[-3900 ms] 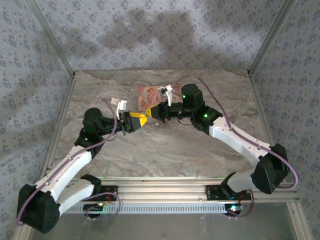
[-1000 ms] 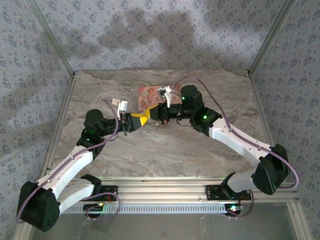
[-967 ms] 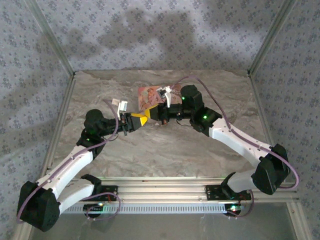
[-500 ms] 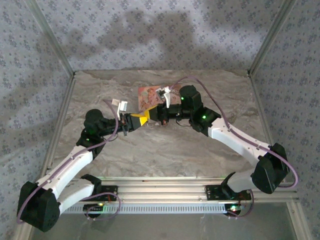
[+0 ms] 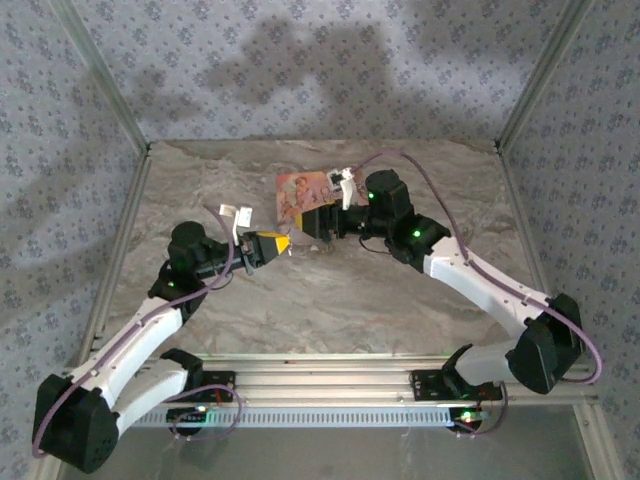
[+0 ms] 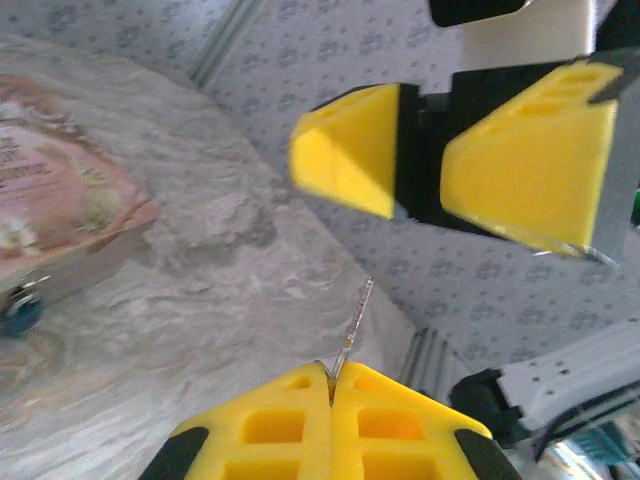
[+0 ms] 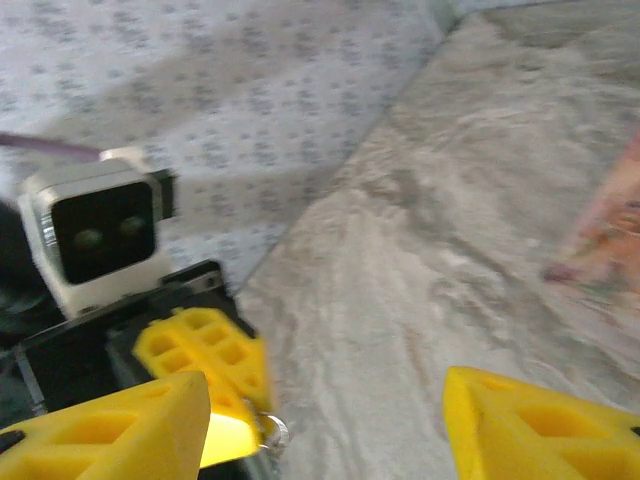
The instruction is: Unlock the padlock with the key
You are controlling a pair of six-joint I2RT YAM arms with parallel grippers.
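Observation:
My left gripper (image 5: 280, 242) (image 6: 332, 375) is shut on a thin metal blade (image 6: 356, 318) that sticks out past its tips. I take this for the key; its head is hidden between the fingers. My right gripper (image 5: 308, 228) (image 7: 328, 385) faces it a short way off, open, with nothing between its fingers. In the left wrist view the right gripper (image 6: 420, 150) stands above the blade. In the right wrist view a metal ring (image 7: 228, 440) sits at the tip of the left fingers (image 7: 205, 350).
A flat pink illustrated box (image 5: 300, 195) (image 6: 60, 190) lies on the marble-patterned table just behind both grippers. A small blue item with a ring (image 6: 15, 312) rests by the box's near corner. Patterned walls and metal posts close in the back and sides.
My right gripper has opened and drawn back to the right. My left gripper has barely moved, but a gap now separates the two tips that were touching.

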